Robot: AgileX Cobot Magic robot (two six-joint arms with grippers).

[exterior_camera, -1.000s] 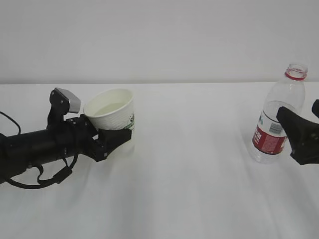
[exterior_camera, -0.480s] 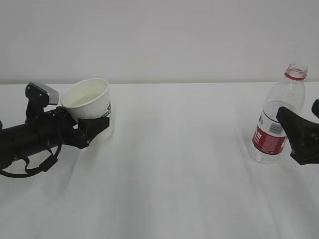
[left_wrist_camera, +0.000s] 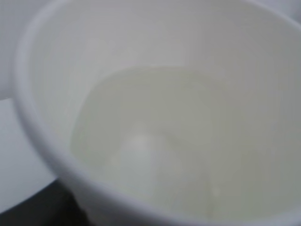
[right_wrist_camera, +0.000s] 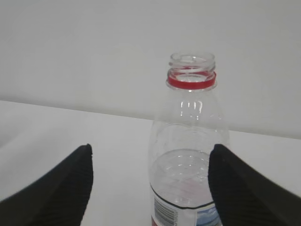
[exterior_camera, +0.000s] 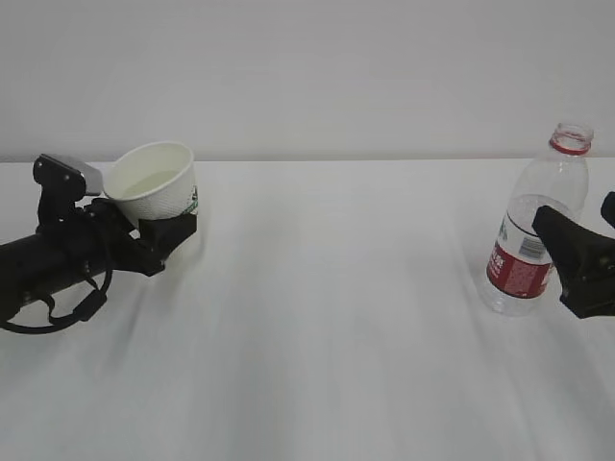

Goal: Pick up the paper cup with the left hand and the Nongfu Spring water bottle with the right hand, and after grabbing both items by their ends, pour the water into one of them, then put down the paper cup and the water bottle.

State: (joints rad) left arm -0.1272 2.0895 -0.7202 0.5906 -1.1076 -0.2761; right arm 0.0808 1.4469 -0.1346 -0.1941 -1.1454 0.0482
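The table [exterior_camera: 317,365] carries two things, far apart from each other. At the far left is the paper cup [exterior_camera: 154,187], which sits between the jaws of the left hand [exterior_camera: 161,238]; this arm lies low over the table and comes in from the left edge. The water [left_wrist_camera: 141,155] is in the bottom of the cup. At the far right the Nongfu Spring water bottle [exterior_camera: 536,223] stands upright on the table. The right hand [right_wrist_camera: 150,181] is before the bottle, one jaw on each side of it, not touching.
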